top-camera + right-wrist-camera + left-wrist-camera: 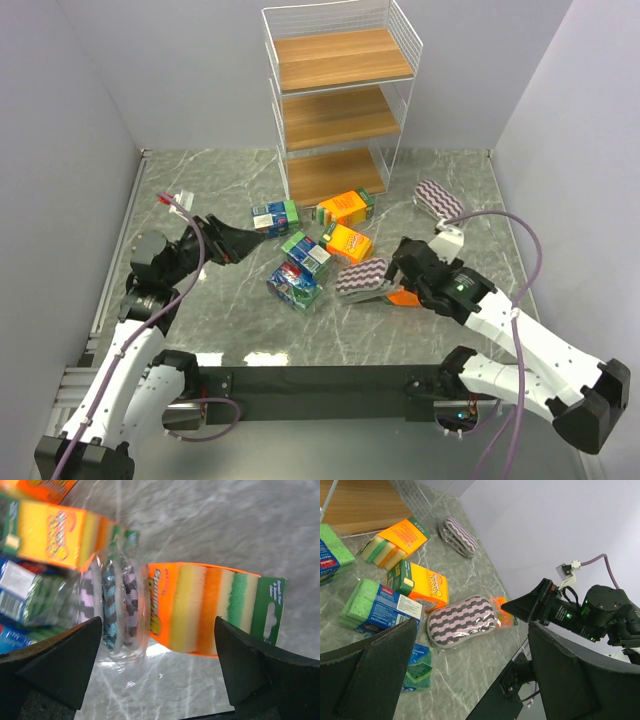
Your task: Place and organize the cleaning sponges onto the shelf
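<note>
Grey marble tabletop (240,335) — pale walls (200,80) L/R/back, shelf (340,58) at rear.

- orange pack (404,297): top view; mostly covered by the right gripper (398,270); only a corner shows
- striped pad (117,607): right wrist view; blurred behind glossy wrap; number of layers cannot be told
- blue-green pack (418,669): partly behind a finger (370,675) of the left gripper (472,630); print unreadable
- shelf (360,502): cut by the left wrist picture's top edge; only one board shows
- green-topped pack (331,555): cut by the left edge
</note>
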### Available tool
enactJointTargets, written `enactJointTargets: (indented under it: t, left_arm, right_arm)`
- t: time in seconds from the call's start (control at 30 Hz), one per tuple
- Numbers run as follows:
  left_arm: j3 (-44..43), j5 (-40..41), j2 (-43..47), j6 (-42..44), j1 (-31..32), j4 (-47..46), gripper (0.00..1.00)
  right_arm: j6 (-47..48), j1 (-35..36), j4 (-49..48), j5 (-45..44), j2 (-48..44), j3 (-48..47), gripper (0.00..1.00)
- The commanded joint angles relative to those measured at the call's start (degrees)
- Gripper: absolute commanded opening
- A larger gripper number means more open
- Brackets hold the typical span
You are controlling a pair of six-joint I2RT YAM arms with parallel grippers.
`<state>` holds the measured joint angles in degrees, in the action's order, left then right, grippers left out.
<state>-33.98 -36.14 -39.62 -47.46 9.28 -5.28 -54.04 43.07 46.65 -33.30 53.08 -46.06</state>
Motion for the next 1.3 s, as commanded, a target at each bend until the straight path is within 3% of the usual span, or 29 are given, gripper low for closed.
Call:
enactJointTargets:
  t: [0.0, 0.17, 0.37, 0.5, 0.67, 0.97, 1.27]
  left_arm:
    - [-0.39, -0.60, -0.37, 0.26, 0.21, -2.20, 0.99]
    - [-0.48, 0.19, 0.68, 0.97, 0.21, -0.61, 1.00]
    - [0.40, -0.16, 0.59, 0.09, 0.21, -1.58, 1.00]
    - [0.23, -0.51, 0.42, 0.26, 0.21, -1.49, 0.99]
    - [1.28, -0.60, 0.94, -0.17, 0.21, -1.75, 1.00]
    - [1.90, -0.77, 0.59, -0.97, 0.21, -2.81, 1.00]
    - [3.22, -1.91, -1.87, -3.60, 0.21, -7.03, 1.00]
  right_arm:
    - [-0.89, -3.16, 4.84, -5.89, -1.23, -1.92, 1.00]
    - [-1.15, -8.16, 9.77, -14.15, -1.49, -5.44, 1.00]
    - [5.00, -10.54, 3.18, -10.82, -1.14, -3.95, 1.00]
    - [10.08, -18.70, -3.14, -2.42, 0.79, 1.05, 1.00]
    - [11.85, -23.29, -7.53, 2.70, 0.18, 5.80, 1.00]
    - [11.50, -24.35, -10.26, 17.80, -6.30, 10.20, 1.00]
    - [17.38, -24.35, -17.37, 24.41, -6.68, 8.45, 0.99]
